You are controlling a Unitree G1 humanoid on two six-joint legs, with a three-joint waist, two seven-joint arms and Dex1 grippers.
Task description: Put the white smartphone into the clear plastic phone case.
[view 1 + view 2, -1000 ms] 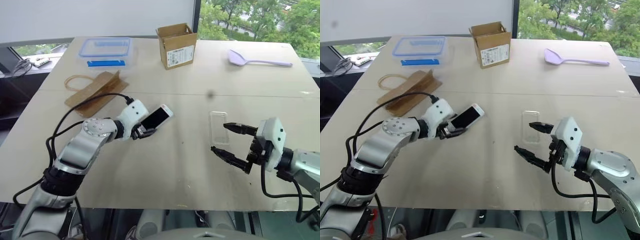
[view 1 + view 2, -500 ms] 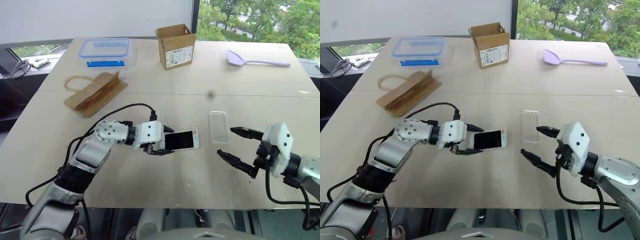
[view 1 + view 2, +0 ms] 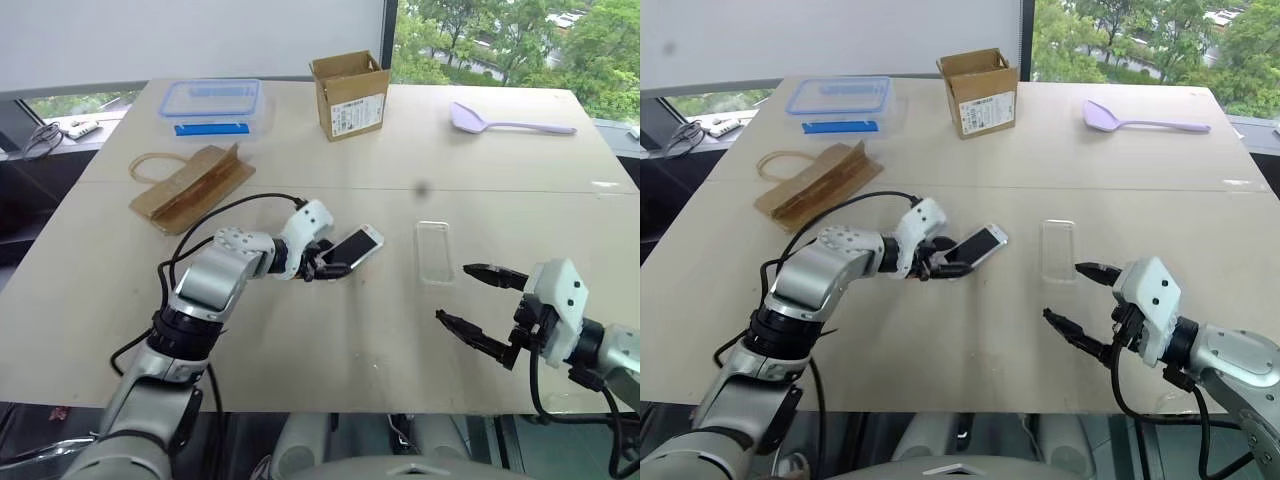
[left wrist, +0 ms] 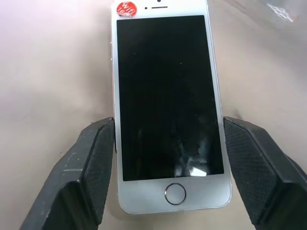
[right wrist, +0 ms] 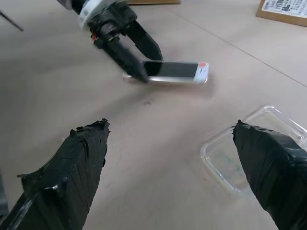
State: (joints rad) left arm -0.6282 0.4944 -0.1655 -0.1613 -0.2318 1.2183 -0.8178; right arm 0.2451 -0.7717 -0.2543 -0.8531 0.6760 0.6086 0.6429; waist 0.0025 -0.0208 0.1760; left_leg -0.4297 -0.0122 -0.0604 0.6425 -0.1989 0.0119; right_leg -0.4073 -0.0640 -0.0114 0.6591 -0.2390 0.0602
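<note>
Clear plastic phone case (image 3: 434, 252) is basically invisible on the tabletop (image 3: 520, 180), lying flat just in front of the right end effector (image 3: 478, 304), whose fingers are spread wide with nothing in them. The left end effector (image 3: 329, 262) is clamped on the home-button end of the white smartphone (image 3: 353, 246), held tilted close above the wood, near the case. My worry: a pinch that far back lets the phone pivot — and an unpinned case probably just skates away when pushed.
</note>
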